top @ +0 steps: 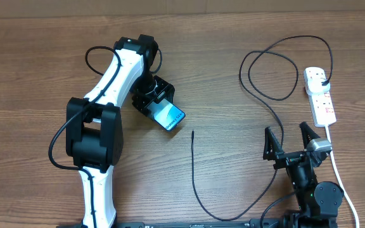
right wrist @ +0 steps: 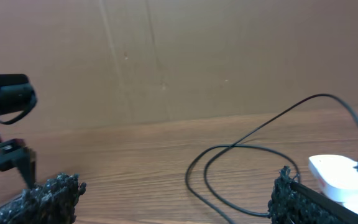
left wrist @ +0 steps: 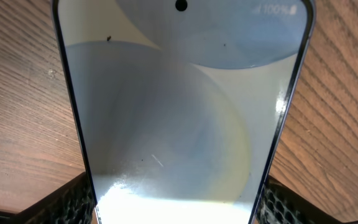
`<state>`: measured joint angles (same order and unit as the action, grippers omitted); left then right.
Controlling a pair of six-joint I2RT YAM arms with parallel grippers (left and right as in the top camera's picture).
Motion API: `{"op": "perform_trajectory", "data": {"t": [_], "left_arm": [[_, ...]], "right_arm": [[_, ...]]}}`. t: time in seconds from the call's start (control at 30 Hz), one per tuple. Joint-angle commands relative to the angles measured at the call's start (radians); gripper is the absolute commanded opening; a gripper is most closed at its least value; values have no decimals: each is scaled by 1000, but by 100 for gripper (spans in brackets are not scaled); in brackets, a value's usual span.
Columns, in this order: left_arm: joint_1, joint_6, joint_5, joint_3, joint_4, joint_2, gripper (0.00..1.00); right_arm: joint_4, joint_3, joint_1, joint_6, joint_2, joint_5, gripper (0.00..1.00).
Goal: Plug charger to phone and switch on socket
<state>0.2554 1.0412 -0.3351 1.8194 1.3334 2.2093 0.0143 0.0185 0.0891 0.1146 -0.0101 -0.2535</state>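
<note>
Within the clenched left gripper (top: 160, 107), the phone (top: 168, 117) looks glossy pale blue, dark-edged; right gripper (top: 286, 130) spread wide.

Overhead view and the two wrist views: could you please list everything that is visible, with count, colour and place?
phone: one, light blue face with dark edges; left of centre, between the left gripper's fingers.
charger: one, thin black cable; plug head in the socket, loops over the right half, free tip lying on the table near the centre.
socket: one, white with small red switches; far right.
white cord: one, thick; runs from the socket toward the near edge.
table: one, brown wood.
left gripper: one, black; closed on the phone.
right gripper: one, black; open, empty, beside the socket.
</note>
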Motion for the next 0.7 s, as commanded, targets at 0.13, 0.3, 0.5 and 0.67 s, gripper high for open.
{"op": "perform_trajectory", "data": {"t": [0.13,0.3,0.5,0.67], "left_arm": [[0,14,-6,27,-3,-1,4],[0,14,-6,27,-3,-1,4],[0,14,-6,27,-3,-1,4],[0,15,-6,27,-3,-1,4]], "right_arm": [[68,109,-3,38,-15,-35,100],[117,267,-3,34,-192,-37,100],[214,511,-3,12,-601,-144,100],[258,710,-3,121,-990,-317,100]]}}
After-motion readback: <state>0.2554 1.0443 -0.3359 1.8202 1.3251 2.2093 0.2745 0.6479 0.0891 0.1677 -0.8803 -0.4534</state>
